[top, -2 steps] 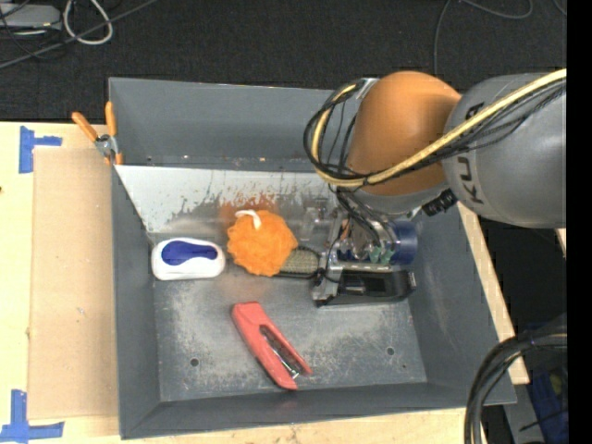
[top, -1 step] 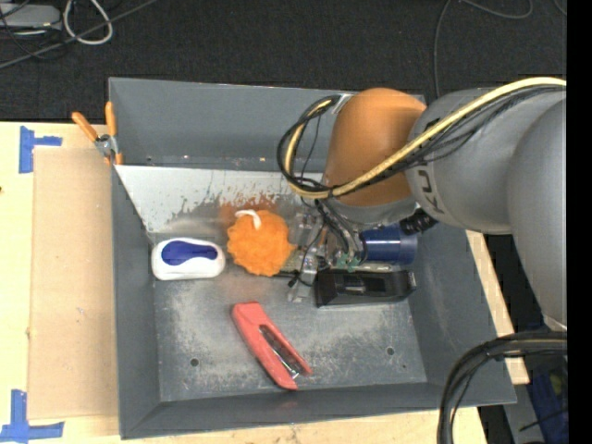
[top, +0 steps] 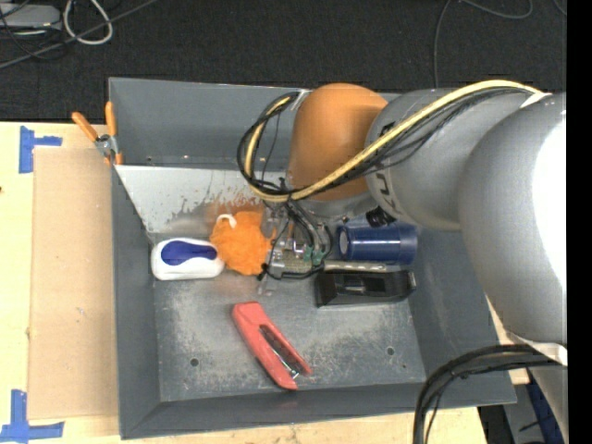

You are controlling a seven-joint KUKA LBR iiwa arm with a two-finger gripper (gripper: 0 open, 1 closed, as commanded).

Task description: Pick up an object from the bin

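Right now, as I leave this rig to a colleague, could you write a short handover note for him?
Gripper: low in the middle of the bin, beside the orange fuzzy thing; whether it grips anything cannot be told.
Around it: white-and-blue piece at view's left, dark blue cylinder and black block at view's right, red tool nearer the front.
Done: nothing lifted out.
Left: grasp one thing, raise it.

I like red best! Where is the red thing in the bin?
In the camera view, the long red thing lies flat on the bin floor toward the near edge, below the fuzzy orange lump and the black box.
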